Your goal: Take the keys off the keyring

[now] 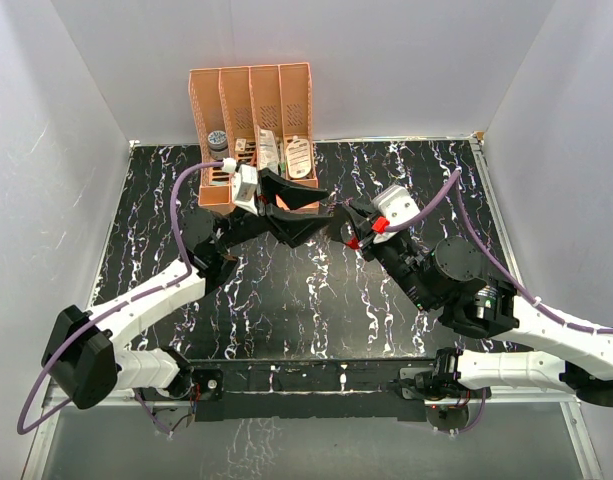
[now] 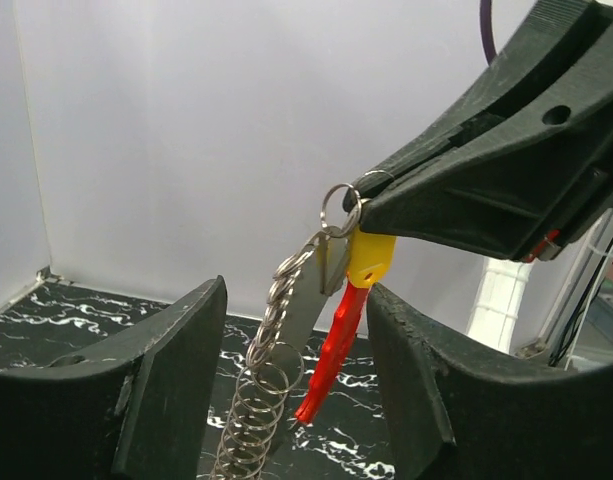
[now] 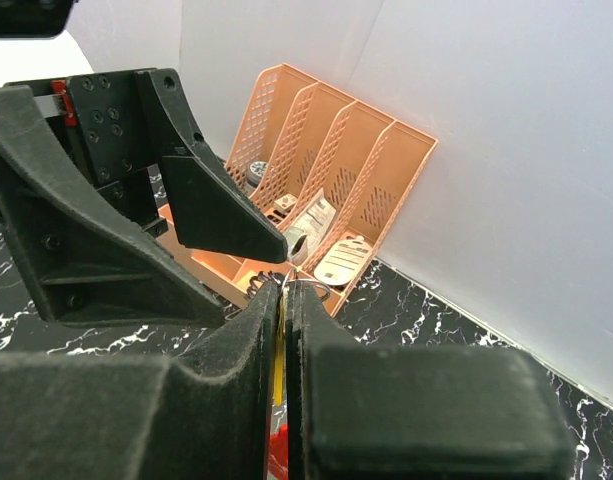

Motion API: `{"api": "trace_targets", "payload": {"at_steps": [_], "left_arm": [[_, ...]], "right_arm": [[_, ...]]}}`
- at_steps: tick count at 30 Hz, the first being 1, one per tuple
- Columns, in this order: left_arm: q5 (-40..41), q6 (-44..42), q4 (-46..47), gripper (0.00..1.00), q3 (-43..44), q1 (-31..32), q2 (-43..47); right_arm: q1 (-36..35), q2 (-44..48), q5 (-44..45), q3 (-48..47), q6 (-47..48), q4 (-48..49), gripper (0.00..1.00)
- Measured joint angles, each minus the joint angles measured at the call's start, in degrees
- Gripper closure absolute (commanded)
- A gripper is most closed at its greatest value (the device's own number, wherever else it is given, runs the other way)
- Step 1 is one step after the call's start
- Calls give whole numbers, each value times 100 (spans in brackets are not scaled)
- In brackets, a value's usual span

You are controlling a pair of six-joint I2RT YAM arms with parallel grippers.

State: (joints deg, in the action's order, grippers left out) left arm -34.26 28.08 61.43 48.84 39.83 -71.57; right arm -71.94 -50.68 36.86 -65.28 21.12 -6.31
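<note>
— Black, white-veined bench point(image 1: 316, 320) runs out to white walls point(image 1: 56, 160) on three sides, and we see the orange rack point(image 1: 251, 110) standing against the far one.

— We agree. Both arms meet above the middle of the bench, well apart from the side walls. The nearest edge is the rack, just behind the left pincer point(image 1: 324, 208).

— Where do we place the keyring point(image 2: 338, 207)?

— In the air, off the bench. The right pincer point(image 2: 364, 190) has its fingers pressed together on the thin wire ring, which pokes out at their tips.

— Below it we see the yellow key point(image 2: 371, 258), the red tag point(image 2: 334, 350), a grey flat metal piece point(image 2: 308, 300) and a chain of rings point(image 2: 258, 395), all hanging down.

— Is the grey piece a key too?

— We cannot tell.

— And the left pincer?

— Spread. Its fingers stand on either side of the hanging bunch, with nothing pinched between them. Low down the chain comes near one finger, and we cannot tell whether it brushes it.

— Anything we can read?

— A white oval item point(image 1: 298, 155) in the rack's right-hand compartment carries print, but it is too small for us to make out.
</note>
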Motion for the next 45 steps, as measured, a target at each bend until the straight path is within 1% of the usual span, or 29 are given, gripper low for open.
{"api": "trace_targets", "payload": {"at_steps": [4,8,19,22,23,25,27,28,31,35,39,42,45], "left_arm": [[-192,-254,59,39,0,0,35],[-334,-328,258,36,-11,0,31],[-544,-505,466,37,24,0,-350],[-544,-518,557,39,24,0,-457],[-542,-520,597,41,26,0,-485],[-544,-535,629,49,28,0,-529],[-557,-533,697,62,68,0,-592],[-575,-514,743,70,107,0,-636],[-721,-365,981,99,273,0,-826],[-852,-205,1196,100,422,4,-1086],[-850,-297,1049,100,433,2,-1117],[-743,-619,693,100,433,7,-1025],[-455,-1121,282,100,400,28,-796]], "right_arm": [[0,-4,-46,0,-2,0,100],[0,-24,-79,0,-11,0,100],[0,-61,-129,-11,-24,-11,100],[0,-72,-149,-22,-28,-13,100],[0,-72,-149,-22,-28,-15,100],[0,-72,-149,-22,-28,-15,100],[0,-72,-149,-22,-31,-15,100],[0,-72,-149,-22,-31,-15,100],[0,-72,-142,-22,-31,-17,100],[15,-70,-63,-22,-26,-55,100],[46,-70,11,-22,-26,-188,100],[52,-68,87,-22,-26,-297,100],[76,-68,98,-22,-28,-310,100]]}}
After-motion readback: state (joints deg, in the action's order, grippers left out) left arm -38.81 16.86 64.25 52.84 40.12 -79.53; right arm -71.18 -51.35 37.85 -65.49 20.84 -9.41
